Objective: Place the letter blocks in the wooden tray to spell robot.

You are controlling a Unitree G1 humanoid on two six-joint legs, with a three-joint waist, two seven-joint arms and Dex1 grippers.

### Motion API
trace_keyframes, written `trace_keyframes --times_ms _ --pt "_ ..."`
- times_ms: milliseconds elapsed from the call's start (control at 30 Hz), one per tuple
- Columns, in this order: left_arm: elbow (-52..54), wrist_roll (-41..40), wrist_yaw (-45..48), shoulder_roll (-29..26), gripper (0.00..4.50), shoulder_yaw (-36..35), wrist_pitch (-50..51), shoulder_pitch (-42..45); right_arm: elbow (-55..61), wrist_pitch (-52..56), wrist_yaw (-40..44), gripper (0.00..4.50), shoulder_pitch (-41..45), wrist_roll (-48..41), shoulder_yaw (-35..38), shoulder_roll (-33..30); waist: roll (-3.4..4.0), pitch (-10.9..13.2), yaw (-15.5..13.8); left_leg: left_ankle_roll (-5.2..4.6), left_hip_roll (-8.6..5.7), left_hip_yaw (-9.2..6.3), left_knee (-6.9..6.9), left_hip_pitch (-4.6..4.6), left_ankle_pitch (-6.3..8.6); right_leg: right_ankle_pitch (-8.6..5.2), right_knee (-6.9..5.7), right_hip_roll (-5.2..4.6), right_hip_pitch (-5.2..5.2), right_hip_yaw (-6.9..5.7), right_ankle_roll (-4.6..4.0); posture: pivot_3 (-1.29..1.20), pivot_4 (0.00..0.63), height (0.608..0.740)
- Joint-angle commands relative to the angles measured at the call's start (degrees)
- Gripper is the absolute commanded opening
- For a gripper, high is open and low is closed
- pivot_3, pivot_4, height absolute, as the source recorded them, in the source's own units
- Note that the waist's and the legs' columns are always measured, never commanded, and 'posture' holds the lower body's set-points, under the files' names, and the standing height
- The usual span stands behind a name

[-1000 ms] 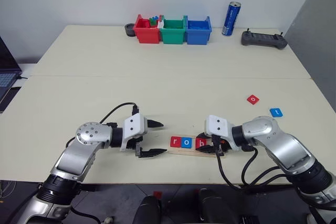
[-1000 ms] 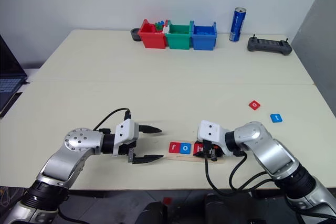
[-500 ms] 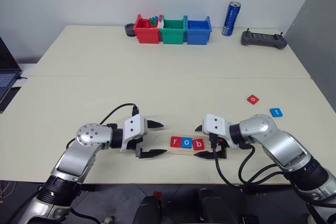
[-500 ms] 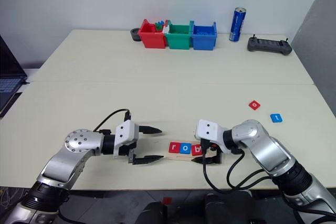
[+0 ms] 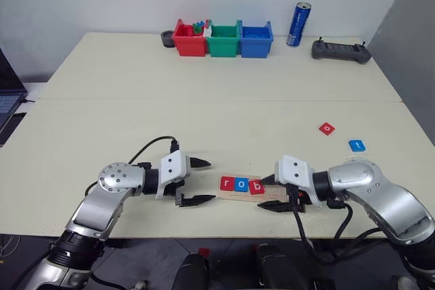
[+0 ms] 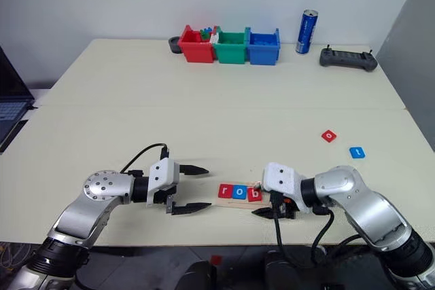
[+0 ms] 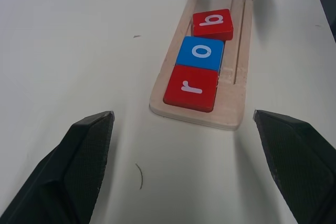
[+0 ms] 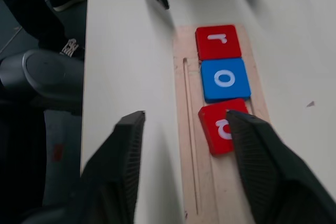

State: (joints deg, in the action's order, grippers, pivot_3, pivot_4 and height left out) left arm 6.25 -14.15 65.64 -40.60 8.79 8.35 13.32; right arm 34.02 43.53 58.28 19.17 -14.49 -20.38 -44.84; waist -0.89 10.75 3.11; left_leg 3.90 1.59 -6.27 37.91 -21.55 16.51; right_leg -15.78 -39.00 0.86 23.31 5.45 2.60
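Both arms are reaching inward low over the near edge of the surface, their grippers pointing at each other across the wooden tray. The left gripper is hanging at the tray's 9 o'clock end, its jaws spread wide and empty, one finger above the other in the head views. The right gripper is hovering at the tray's 3 o'clock end, tilted slightly downward, its jaws parted and gripping nothing; in the right wrist view its fingers are straddling the bare stretch of the tray.

Five letter blocks are showing. Three are lying in the tray in a row: red "r", blue "o" and red "b", the last sitting slightly askew. Two are lying loose on the surface toward 2 o'clock from the tray, well apart from it: a red "o" and a blue "t".

At the far edge are standing three bins, one red, one green and one blue, and one blue can.
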Motion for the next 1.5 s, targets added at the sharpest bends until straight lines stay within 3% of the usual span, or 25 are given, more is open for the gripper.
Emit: trace_keyframes --times_ms 33,133,800,1067,1267,1500 --pt "0.6 0.1 -0.1 0.1 4.50 -0.2 -0.4 1.1 0.8 -1.8 -0.8 1.17 1.4 1.4 -2.3 0.7 0.00 0.0 0.1 0.00 0.00 0.00 0.00 0.02 0.00 0.00 -0.01 0.01 0.00 0.00 0.01 0.00 0.150 0.740" --pt "0.4 0.3 -0.1 0.2 4.50 -0.1 -0.6 1.3 -1.1 -1.0 -1.9 0.05 2.8 2.5 -4.5 2.1 0.00 0.0 0.1 0.00 0.00 0.02 0.00 0.00 0.00 0.03 0.00 0.00 0.00 0.02 -0.05 0.00 0.150 0.740" --pt "3.6 -0.2 -1.2 0.4 4.50 -0.2 2.3 1.0 -6.9 -3.0 -4.8 0.05 5.1 7.1 -6.7 6.7 0.00 0.0 0.1 0.00 -0.01 -0.01 0.00 -0.02 0.00 0.06 0.01 -0.01 0.00 0.01 -0.11 0.00 0.150 0.740" --pt "3.0 -0.3 -1.1 0.5 4.50 -0.4 2.6 1.5 -3.2 -0.3 -2.1 0.05 5.4 3.2 -3.0 3.9 0.00 0.0 0.0 0.00 -0.01 -0.01 0.00 -0.02 0.00 0.07 0.01 -0.02 0.00 0.01 -0.12 0.00 0.150 0.740" --pt "1.8 0.0 -1.1 0.3 4.50 -0.8 1.4 0.8 -5.2 -3.8 -1.3 0.05 4.7 6.1 -2.8 -1.8 0.00 0.0 0.0 0.00 -0.02 0.00 0.00 -0.02 0.00 0.06 0.02 -0.02 0.00 0.01 -0.10 0.00 0.150 0.740" --pt "2.4 0.0 -1.4 0.2 4.50 -0.8 1.6 0.3 -9.3 -7.2 -1.3 0.05 5.6 9.5 -5.0 -1.6 0.00 0.0 0.0 0.00 -0.02 0.00 -0.01 -0.02 0.00 0.06 0.02 -0.02 0.00 0.01 -0.10 0.00 0.150 0.740"
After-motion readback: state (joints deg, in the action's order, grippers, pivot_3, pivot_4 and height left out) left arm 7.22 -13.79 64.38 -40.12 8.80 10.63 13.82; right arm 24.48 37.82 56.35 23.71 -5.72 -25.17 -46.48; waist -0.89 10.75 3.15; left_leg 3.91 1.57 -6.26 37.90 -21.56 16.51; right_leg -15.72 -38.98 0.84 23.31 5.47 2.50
